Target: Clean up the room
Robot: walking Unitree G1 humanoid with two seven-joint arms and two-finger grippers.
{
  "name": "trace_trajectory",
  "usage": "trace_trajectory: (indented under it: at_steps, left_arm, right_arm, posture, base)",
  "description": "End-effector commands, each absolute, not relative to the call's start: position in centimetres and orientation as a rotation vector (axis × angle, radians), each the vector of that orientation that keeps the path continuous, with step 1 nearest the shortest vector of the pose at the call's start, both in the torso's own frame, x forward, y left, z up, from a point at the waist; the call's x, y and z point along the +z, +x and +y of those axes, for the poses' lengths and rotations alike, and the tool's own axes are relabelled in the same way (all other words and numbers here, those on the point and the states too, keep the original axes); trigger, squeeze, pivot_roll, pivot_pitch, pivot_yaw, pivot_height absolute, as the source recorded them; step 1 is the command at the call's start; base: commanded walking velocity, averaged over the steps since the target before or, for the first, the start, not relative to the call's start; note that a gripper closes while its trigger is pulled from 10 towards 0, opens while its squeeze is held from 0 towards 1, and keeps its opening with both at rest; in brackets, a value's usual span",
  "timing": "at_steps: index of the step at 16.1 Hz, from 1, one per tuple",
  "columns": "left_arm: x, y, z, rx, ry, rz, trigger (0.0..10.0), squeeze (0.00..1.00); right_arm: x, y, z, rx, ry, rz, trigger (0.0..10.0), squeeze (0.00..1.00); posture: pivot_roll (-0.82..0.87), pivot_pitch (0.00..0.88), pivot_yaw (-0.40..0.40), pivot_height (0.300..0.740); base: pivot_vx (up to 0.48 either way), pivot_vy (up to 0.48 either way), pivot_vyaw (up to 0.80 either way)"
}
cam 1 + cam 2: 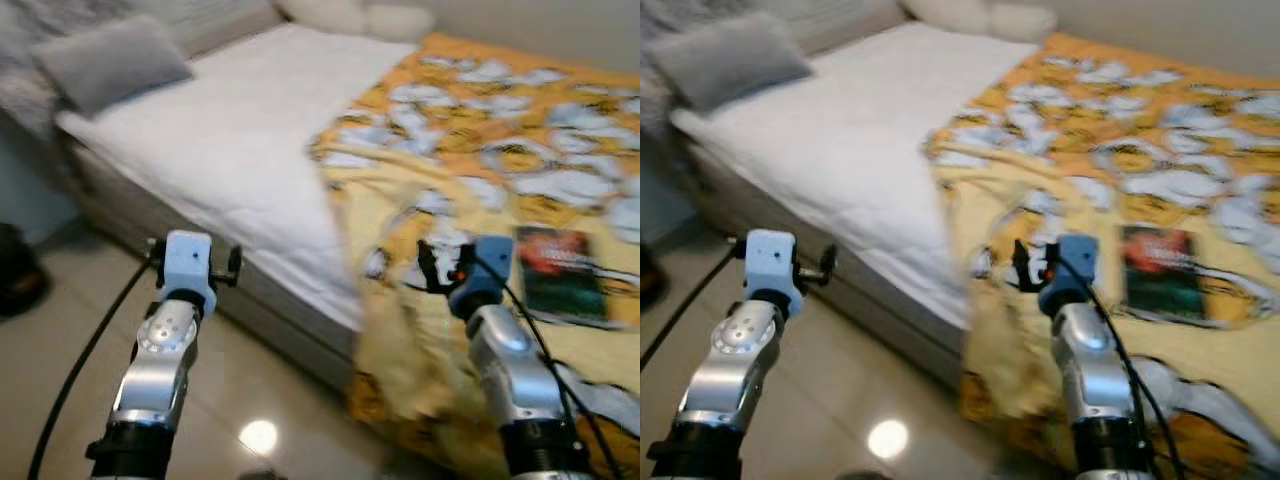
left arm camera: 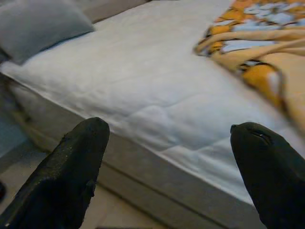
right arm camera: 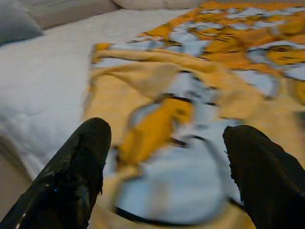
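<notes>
A bed with a white mattress [image 1: 230, 140] stands before me. A yellow, orange and pale blue patterned blanket [image 1: 500, 130] covers its right half and hangs over the near edge. A dark book [image 1: 560, 272] lies on the blanket at the right. My left gripper [image 2: 169, 179] is open, held in front of the mattress's near edge with nothing between its fingers [image 2: 71, 176]. My right gripper [image 3: 164, 181] is open just above the crumpled blanket [image 3: 157, 124] near the bed's edge, holding nothing. My left arm [image 1: 165, 340] and right arm [image 1: 510, 370] both reach forward.
A grey pillow [image 1: 110, 60] lies at the head of the bed on the left, white pillows [image 1: 350, 15] at the far end. A dark object [image 1: 20, 270] sits on the glossy tiled floor [image 1: 230, 400] at the left. The grey bed base [image 1: 270, 320] runs along the near side.
</notes>
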State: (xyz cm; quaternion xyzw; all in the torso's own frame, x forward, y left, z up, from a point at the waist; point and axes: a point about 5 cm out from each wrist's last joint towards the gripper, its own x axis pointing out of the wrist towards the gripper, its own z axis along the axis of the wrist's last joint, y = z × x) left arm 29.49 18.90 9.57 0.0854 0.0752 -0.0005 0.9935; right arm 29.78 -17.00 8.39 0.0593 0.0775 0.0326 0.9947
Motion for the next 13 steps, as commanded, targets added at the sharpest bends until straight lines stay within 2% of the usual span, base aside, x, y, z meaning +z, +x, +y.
trace_trajectory:
  at_steps: [1, 4, 9, 12, 13]
  left_arm:
    - [9.6, 29.3, 19.4, 0.012, 0.181, 0.158, 10.0, 1.00]
    - [9.5, 29.2, 19.3, 0.006, 0.183, 0.160, 10.0, 1.00]
    - [9.9, 29.2, 18.8, -0.040, 0.205, 0.141, 10.0, 1.00]
    - [9.7, 29.1, 18.4, -0.066, 0.221, 0.144, 10.0, 1.00]
    - [9.8, 29.1, 18.4, -0.081, 0.223, 0.142, 10.0, 1.00]
  right_arm:
    - [8.4, 29.8, -16.3, 0.085, 0.132, 0.157, 10.0, 0.00]
    - [8.3, 29.7, -16.2, 0.114, 0.116, 0.167, 10.0, 0.00]
    - [8.1, 29.3, -15.0, 0.209, 0.114, 0.191, 10.0, 0.00]
    - [8.0, 29.2, -15.3, 0.208, 0.111, 0.194, 10.0, 0.00]
    - [7.9, 29.2, -15.2, 0.219, 0.121, 0.200, 10.0, 0.00]
  posture:
    - [0.05, 0.000, 0.039, 0.740]
    - [0.05, 0.000, 0.042, 0.740]
    - [0.05, 0.000, 0.045, 0.740]
    - [0.05, 0.000, 0.047, 0.740]
    - [0.05, 0.000, 0.046, 0.740]
  base:
    - [0.000, -0.480, 0.00]
    - [0.000, -0.480, 0.00]
    - [0.000, -0.480, 0.80]
    - [0.000, -0.480, 0.78]
    - [0.000, -0.311, 0.00]
